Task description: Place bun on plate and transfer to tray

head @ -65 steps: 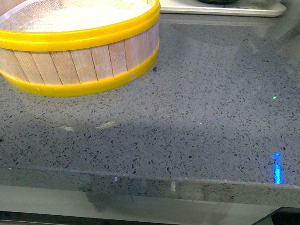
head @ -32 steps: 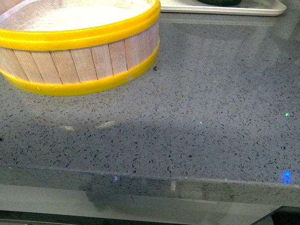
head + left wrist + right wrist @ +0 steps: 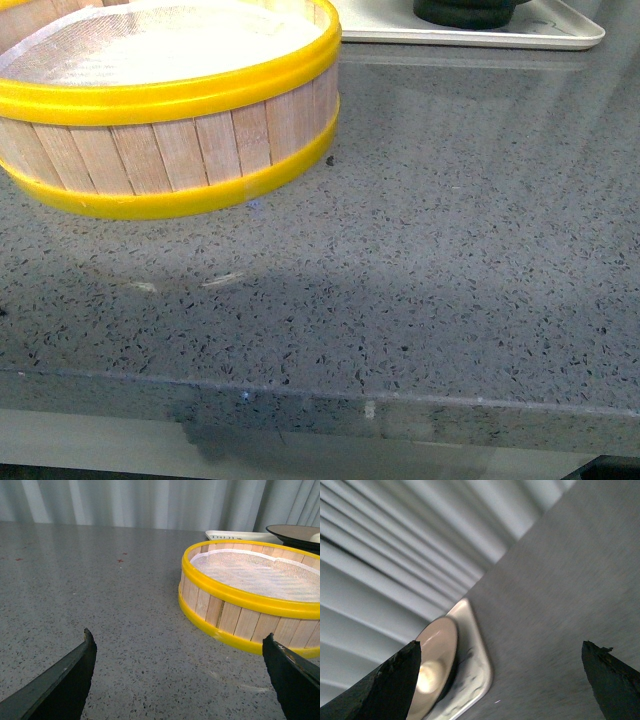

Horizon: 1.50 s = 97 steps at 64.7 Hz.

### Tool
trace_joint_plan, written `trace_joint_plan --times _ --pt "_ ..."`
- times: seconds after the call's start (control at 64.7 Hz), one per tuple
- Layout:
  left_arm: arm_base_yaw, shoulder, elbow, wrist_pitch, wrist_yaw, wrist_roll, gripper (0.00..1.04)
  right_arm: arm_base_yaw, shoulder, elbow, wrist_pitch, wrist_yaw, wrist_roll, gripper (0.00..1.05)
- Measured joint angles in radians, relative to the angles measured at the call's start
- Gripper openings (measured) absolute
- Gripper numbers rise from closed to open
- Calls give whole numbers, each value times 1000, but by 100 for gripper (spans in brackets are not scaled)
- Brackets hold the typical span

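The plate [image 3: 440,650] stands on the white tray [image 3: 476,677] in the blurred, tilted right wrist view. A pale round blob on it looks like the bun [image 3: 431,673]. My right gripper [image 3: 501,651] is open and empty, well away from the tray above the grey counter. In the front view only the plate's black foot [image 3: 470,12] and the tray's rim [image 3: 565,36] show at the far right; neither arm is in view there. My left gripper [image 3: 180,650] is open and empty, low over the counter beside the steamer basket. The plate [image 3: 292,532] and tray [image 3: 232,534] show behind the basket.
A yellow-rimmed wooden steamer basket [image 3: 170,130] with a white mesh liner stands at the far left; it also shows in the left wrist view [image 3: 250,595]. The speckled grey counter [image 3: 450,250] ends at a front edge. Pale curtains hang behind.
The front view has shifted, so the basket sits lower in the picture and more of the tray and plate foot shows. The blue and green light spots at the right have gone.
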Motion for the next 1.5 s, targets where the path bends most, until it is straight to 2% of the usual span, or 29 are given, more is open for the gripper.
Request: trace_joint_plan --times 0.108,0.186,0.278,0.34,0.433,0.51,0.603,0.68,0.727,1.021,1.052,1.113,1.206,1.5 --pt "0 0 0 0 0 0 98 -58 -223 -183 41 1 -231 96" --pt "0 0 0 0 0 0 98 -105 -408 -330 6 -46 -412 96" --pt "0 0 0 0 0 0 98 -142 -568 -463 -41 -249 -547 81" --pt "0 0 0 0 0 0 98 -137 -663 -541 -72 -287 -594 72" --pt "0 0 0 0 0 0 98 -115 -837 -654 -152 -283 -634 56" --pt "0 0 0 0 0 0 98 -71 -1012 -743 -209 -228 -651 36" --pt "0 0 0 0 0 0 98 -24 -1085 -780 -231 -178 -658 22" --pt "0 0 0 0 0 0 98 31 -1130 -797 -260 -125 -661 6" --pt "0 0 0 0 0 0 98 54 -1147 -801 -271 -105 -667 1" --pt "0 0 0 0 0 0 98 170 -1238 -829 -325 7 -666 2" --pt "0 0 0 0 0 0 98 199 -1262 -839 -331 47 -666 2" --pt "0 0 0 0 0 0 98 268 -1350 -852 -440 129 -666 2" --pt "0 0 0 0 0 0 98 310 -1425 -854 -488 134 -667 2" --pt "0 0 0 0 0 0 98 313 -1432 -855 -492 143 -667 2"
